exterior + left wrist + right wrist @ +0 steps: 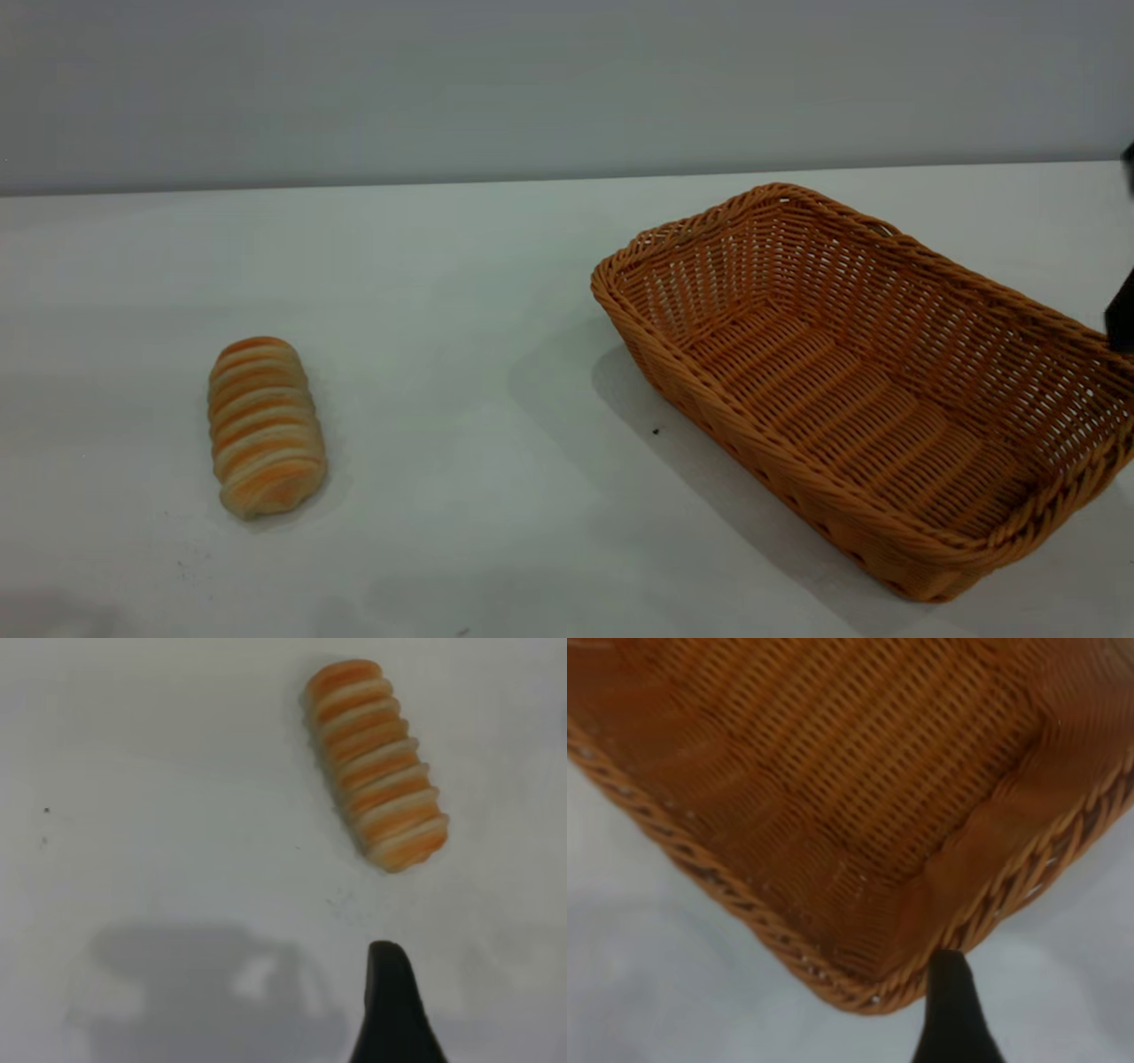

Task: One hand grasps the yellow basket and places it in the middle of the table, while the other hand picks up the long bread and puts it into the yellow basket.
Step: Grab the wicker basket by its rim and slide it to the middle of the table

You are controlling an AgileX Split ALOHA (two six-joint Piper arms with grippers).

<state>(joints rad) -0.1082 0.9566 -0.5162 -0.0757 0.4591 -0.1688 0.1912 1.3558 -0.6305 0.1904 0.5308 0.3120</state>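
Note:
The long bread [266, 425], striped orange-brown and cream, lies on the white table [461, 496] at the left. In the left wrist view the bread [379, 765] lies a short way ahead of my left gripper [390, 1005], which hovers above the table and touches nothing. The yellow basket [850, 381] is at the right, tilted, with a broad shadow under it. My right gripper [1121, 310] is at the basket's right rim, at the frame edge. In the right wrist view it [950, 988] is at a corner of the braided rim [983, 904] and does not hold the basket.
A grey wall runs behind the table's far edge. Bare tabletop [461, 354] lies between the bread and the basket. A few dark specks [656, 431] mark the surface.

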